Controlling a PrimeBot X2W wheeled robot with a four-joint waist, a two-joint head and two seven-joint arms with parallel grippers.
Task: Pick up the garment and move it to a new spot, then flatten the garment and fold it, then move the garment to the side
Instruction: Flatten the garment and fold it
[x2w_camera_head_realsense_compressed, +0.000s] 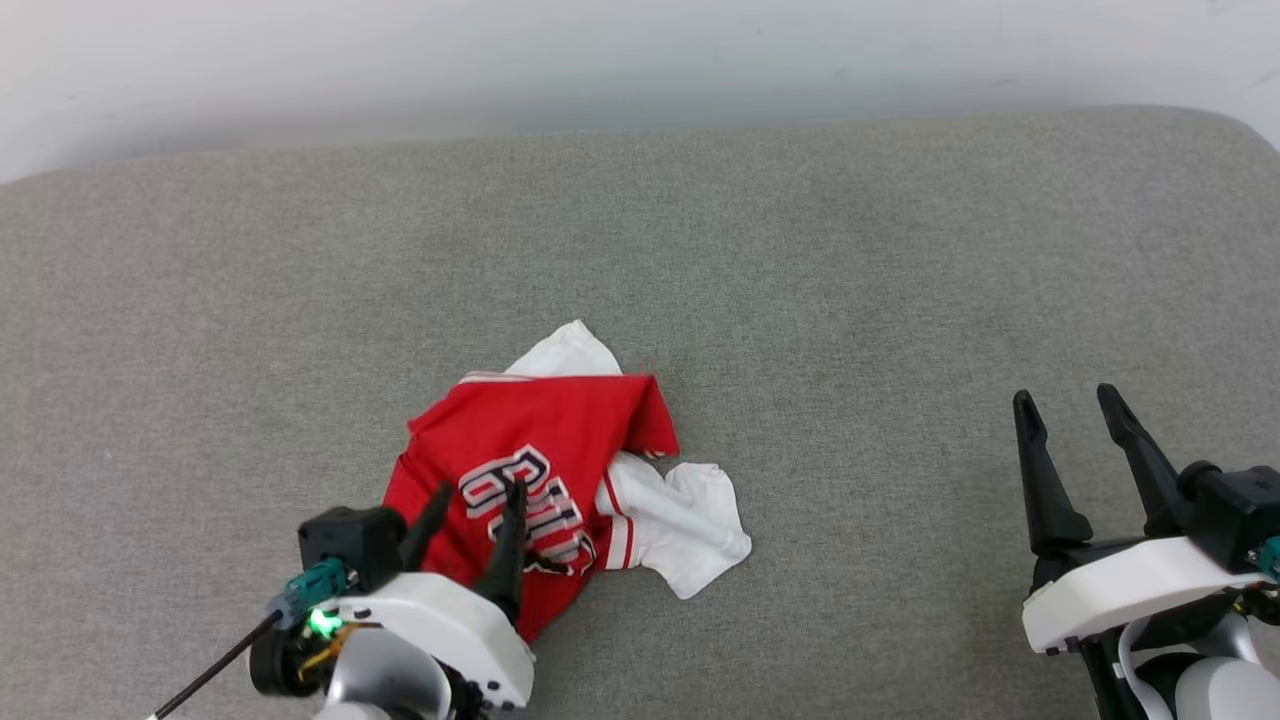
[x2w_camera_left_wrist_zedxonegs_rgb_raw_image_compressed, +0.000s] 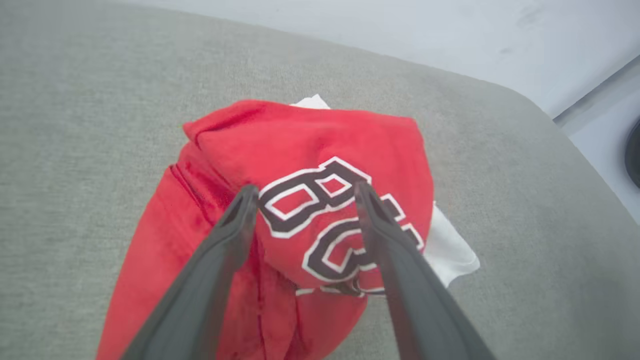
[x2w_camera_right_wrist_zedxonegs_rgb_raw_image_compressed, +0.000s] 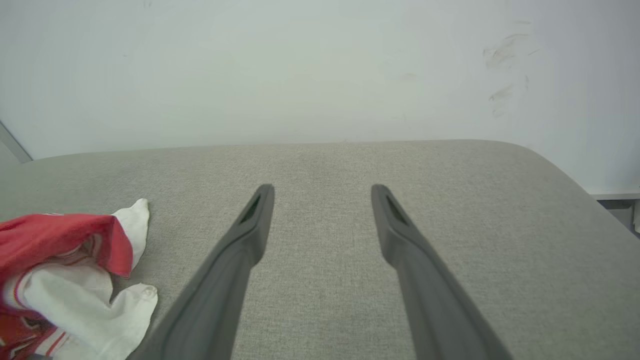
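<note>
Garment (x2w_camera_head_realsense_compressed: 545, 435) crumpled, lower centre of frame. Left gripper (x2w_camera_head_realsense_compressed: 481, 485) over it, fingers apart, nothing grasped. Right gripper (x2w_camera_head_realsense_compressed: 1065, 394) lower right, likewise spread.

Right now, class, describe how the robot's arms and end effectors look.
The left end effector and right end effector have two long dark tapering fingers on white wrist shells. Left wrist has a green light, teal connector, black cable.

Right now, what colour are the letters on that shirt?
Black lettering, white-outlined, on the red garment; clearest in left wrist view.
</note>
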